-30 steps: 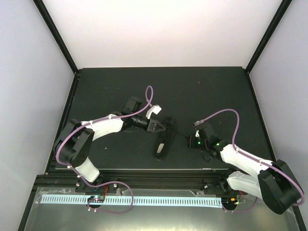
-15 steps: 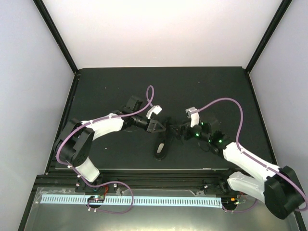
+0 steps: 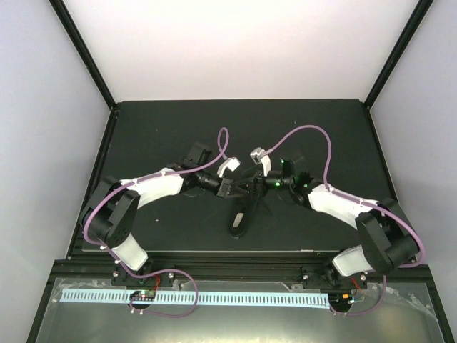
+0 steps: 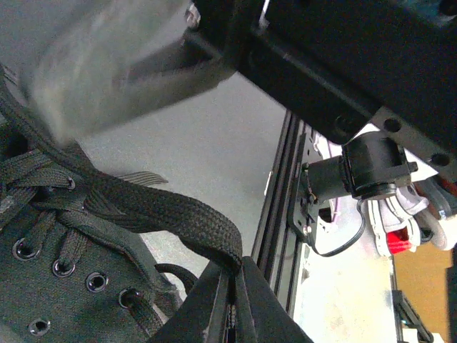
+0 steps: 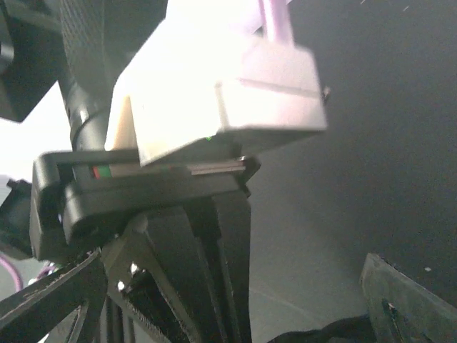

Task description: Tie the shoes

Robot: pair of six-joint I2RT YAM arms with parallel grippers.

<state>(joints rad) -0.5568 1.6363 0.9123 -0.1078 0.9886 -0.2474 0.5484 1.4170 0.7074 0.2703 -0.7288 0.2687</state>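
The black shoe (image 3: 241, 214) lies at mid-table, toe toward the far edge. Its eyelets and crossed laces fill the lower left of the left wrist view (image 4: 57, 279). My left gripper (image 3: 239, 189) hovers over the shoe's far end, shut on a flat black lace (image 4: 178, 214) that rises from the eyelets to its tips (image 4: 235, 279). My right gripper (image 3: 253, 187) is open, with its jaws spread wide on either side of the left gripper's fingers (image 5: 193, 271). Nothing is held in it. A bit of lace (image 5: 321, 332) shows below.
The dark table mat (image 3: 157, 136) is edged by a black frame rail (image 3: 214, 251) at the near side. White walls enclose the back and sides. The two arms' purple cables (image 3: 314, 136) arch above the wrists.
The right arm has swung left from beside the shoe to the left gripper and opened its jaws wide. The left gripper has kept still, holding the lace.
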